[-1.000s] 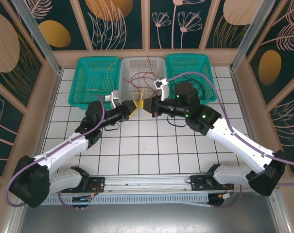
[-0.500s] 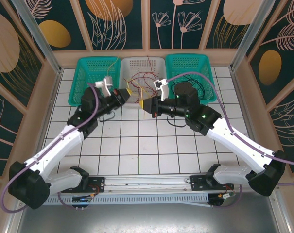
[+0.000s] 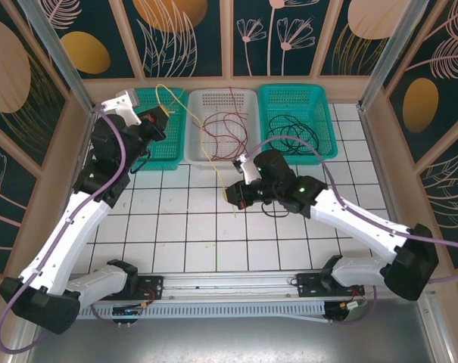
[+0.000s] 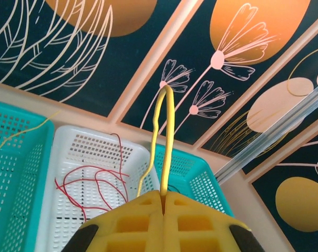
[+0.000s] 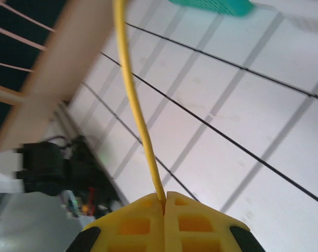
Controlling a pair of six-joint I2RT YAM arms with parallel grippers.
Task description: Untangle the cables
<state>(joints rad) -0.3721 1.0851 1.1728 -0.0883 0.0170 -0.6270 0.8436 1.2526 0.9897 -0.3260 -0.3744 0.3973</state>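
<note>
A white basket (image 3: 206, 98) sits between the left teal basket (image 3: 172, 147) and right teal basket (image 3: 325, 102) (far edge of tiled table (image 3: 191, 227)).

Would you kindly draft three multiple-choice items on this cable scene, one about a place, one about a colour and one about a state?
1. Where do the red cables lie?
A. in the white middle basket
B. on the tiles
C. in the left teal basket

2. What colour of cable does the right teal basket hold?
A. red
B. black
C. pale yellow

3. The right pincer is:
A. open above the tiles
B. shut on a red cable
C. shut on the yellow cable

Key: 1 A, the red strands loop inside the white walls; 2 B, black cables coil on its mesh; 3 C, its wrist view shows the jaws closed with the yellow strand between them.
</note>
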